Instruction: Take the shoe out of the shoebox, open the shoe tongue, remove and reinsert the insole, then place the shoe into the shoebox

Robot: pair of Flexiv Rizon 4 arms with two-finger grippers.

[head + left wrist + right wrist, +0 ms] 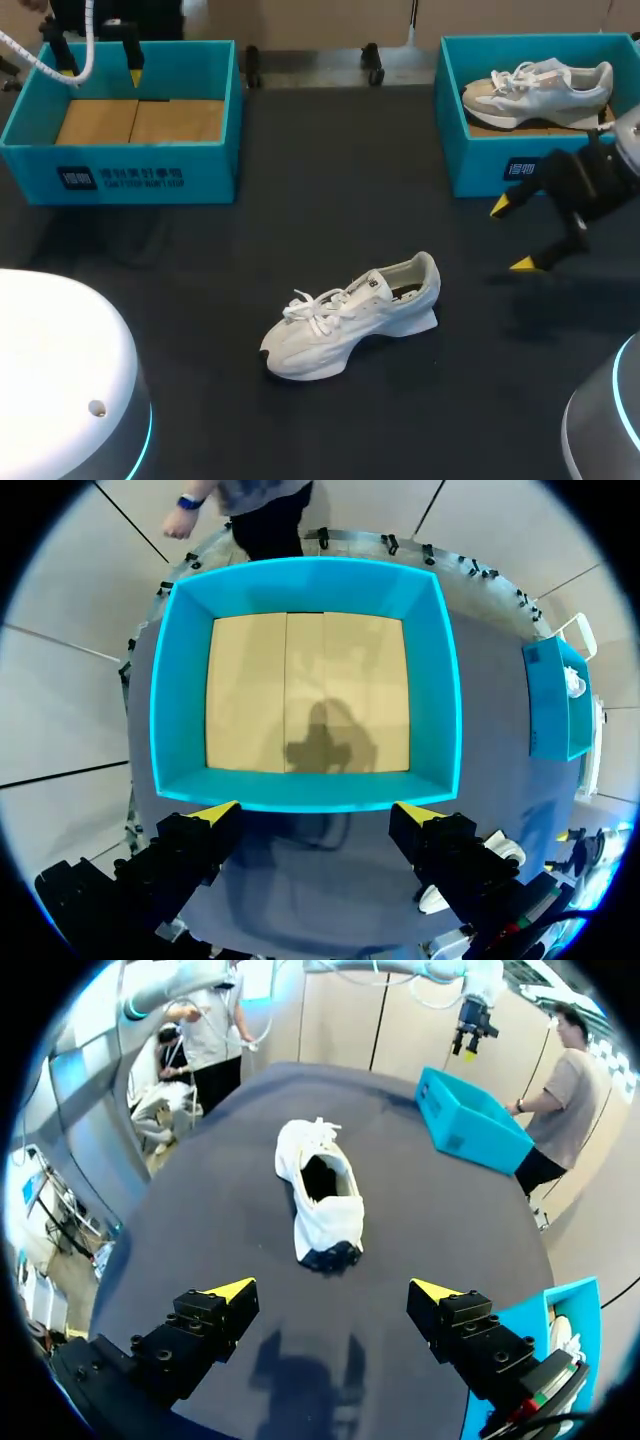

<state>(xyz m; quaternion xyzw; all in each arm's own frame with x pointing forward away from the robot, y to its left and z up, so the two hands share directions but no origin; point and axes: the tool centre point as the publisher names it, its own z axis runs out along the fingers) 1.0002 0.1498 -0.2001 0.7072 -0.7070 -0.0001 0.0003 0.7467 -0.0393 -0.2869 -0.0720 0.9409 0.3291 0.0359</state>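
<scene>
A: Since the shoe (350,315) lies out on the table (300,180), ahead of the right gripper (510,236) and its spread jaws, what's next?
B: Probably its tongue. The left gripper (315,811), jaws also spread, hangs over the empty box (305,585).
</scene>
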